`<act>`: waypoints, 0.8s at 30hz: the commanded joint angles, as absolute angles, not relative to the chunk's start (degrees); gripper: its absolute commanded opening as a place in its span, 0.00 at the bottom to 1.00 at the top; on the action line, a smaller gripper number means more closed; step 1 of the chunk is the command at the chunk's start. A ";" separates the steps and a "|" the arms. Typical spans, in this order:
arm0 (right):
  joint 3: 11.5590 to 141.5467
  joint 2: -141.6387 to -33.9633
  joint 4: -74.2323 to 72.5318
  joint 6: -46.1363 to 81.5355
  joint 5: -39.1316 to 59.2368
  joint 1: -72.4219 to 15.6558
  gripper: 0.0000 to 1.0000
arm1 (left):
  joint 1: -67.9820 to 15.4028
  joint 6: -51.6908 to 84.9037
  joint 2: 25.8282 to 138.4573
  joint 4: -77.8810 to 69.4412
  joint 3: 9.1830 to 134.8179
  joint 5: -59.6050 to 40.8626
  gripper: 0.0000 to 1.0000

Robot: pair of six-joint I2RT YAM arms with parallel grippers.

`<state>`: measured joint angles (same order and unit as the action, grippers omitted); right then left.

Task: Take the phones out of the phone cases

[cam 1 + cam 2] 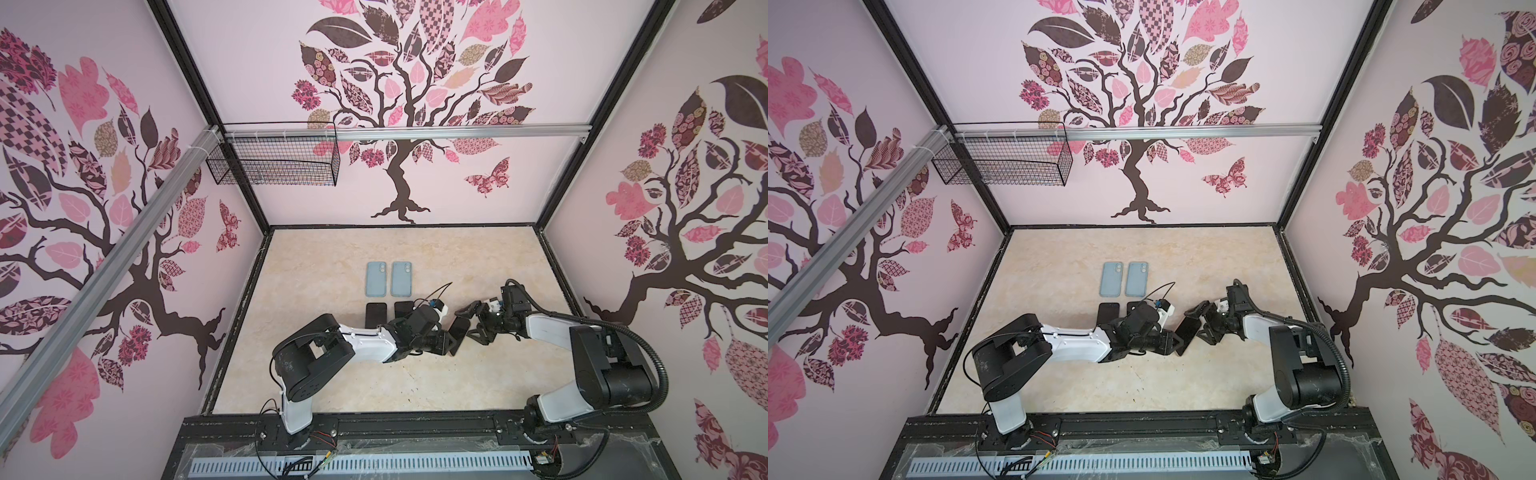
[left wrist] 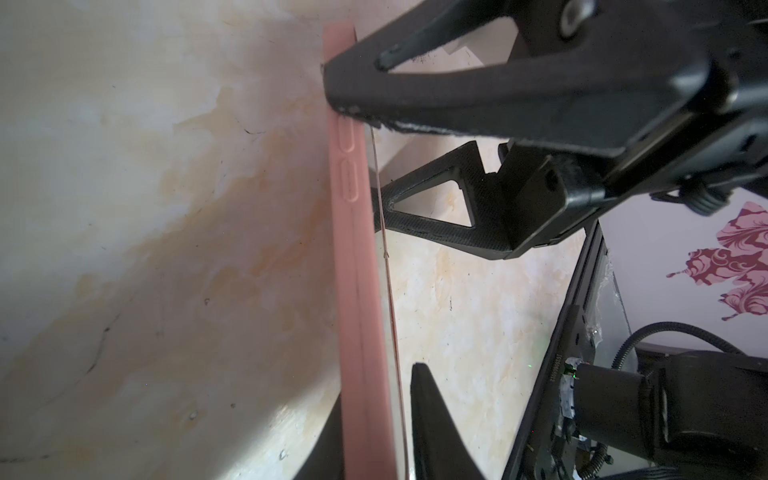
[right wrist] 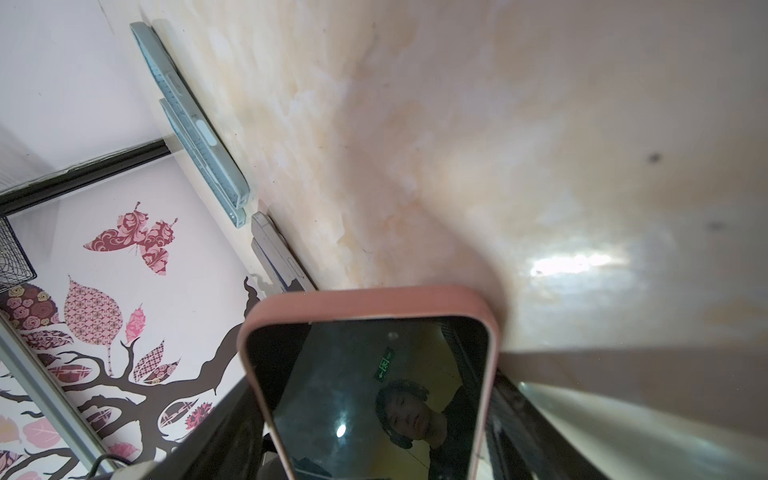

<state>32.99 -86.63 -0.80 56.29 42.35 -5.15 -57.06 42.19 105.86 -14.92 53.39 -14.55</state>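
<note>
We tag this as a robot lab cell: a boxed-in tabletop (image 1: 332, 374) with a marble-look sheet, walls (image 1: 457, 183) papered with tree decals, black frame posts (image 1: 187, 62), aluminium rails (image 1: 415, 134), a hanging wire basket (image 1: 274, 162), a left arm (image 1: 361, 340) and right arm (image 1: 552, 328) bolted to the front rail (image 1: 415, 424), and a slotted cable duct (image 1: 374, 463).

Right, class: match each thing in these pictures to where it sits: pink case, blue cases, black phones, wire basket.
Things: 1 pink case; 2 blue cases; 3 black phones; 4 wire basket.
Places: a hanging from the rail; b flat on the table, back row; c tilted up, not flat; d flat, front row.
Pairs: 1-c; 2-b; 3-d; 4-a.
</note>
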 commanded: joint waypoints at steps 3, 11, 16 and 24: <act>33.03 -83.67 0.07 58.38 44.30 -5.06 0.55 | -57.65 41.70 106.28 -17.18 53.12 -14.17 0.10; 34.67 -77.70 7.37 53.78 40.44 -4.96 0.77 | -57.66 37.96 101.98 -12.04 54.95 -11.25 0.00; 40.00 -69.45 16.67 43.86 29.83 -4.95 0.99 | -57.20 32.71 92.56 -5.66 54.59 -8.79 0.00; 43.68 -56.06 12.83 34.00 20.68 -4.92 1.00 | -49.53 27.37 78.63 -8.30 46.70 -21.05 0.00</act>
<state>42.57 -59.18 12.58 39.53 25.43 -5.06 -51.88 31.05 82.15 -5.17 49.34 -16.93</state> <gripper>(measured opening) 0.994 0.113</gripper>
